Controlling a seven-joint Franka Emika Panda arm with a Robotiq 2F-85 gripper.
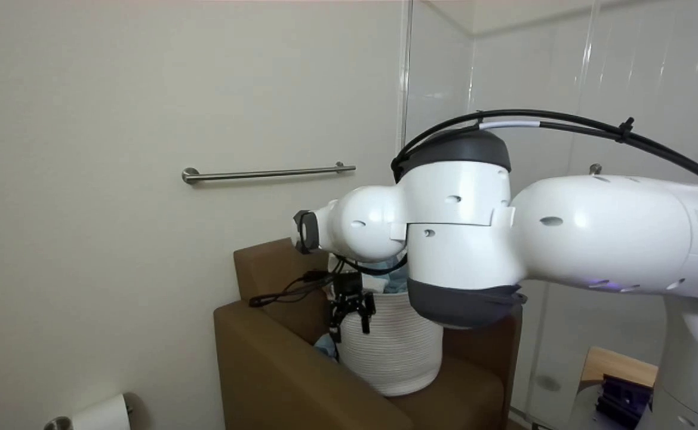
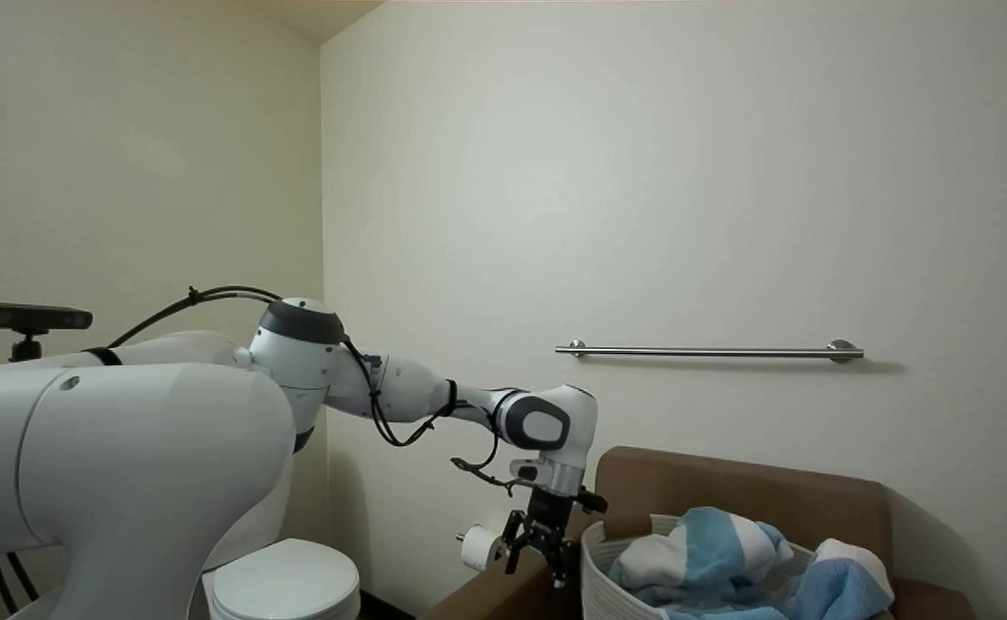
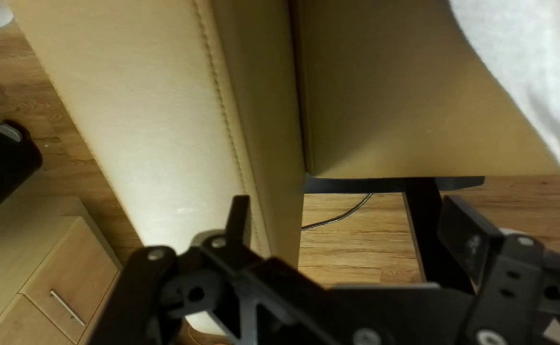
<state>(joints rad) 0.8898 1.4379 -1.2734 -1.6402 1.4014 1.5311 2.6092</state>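
Near the armrest (image 1: 289, 358) and basket (image 1: 393, 349) of striped cloth (image 2: 714, 551), end effector (image 1: 350, 332) spread wide.

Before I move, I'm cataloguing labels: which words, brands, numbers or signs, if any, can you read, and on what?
None can be read.
Basket, cloths, brown chair: no lettering shows.
Pale mark on the fingers, wrist view: too blurred to tell whether it is lettering.

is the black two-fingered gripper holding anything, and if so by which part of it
Nothing is held: the black two-fingered gripper stands open, its jaws apart with nothing gripped between them, near the round white ribbed basket.
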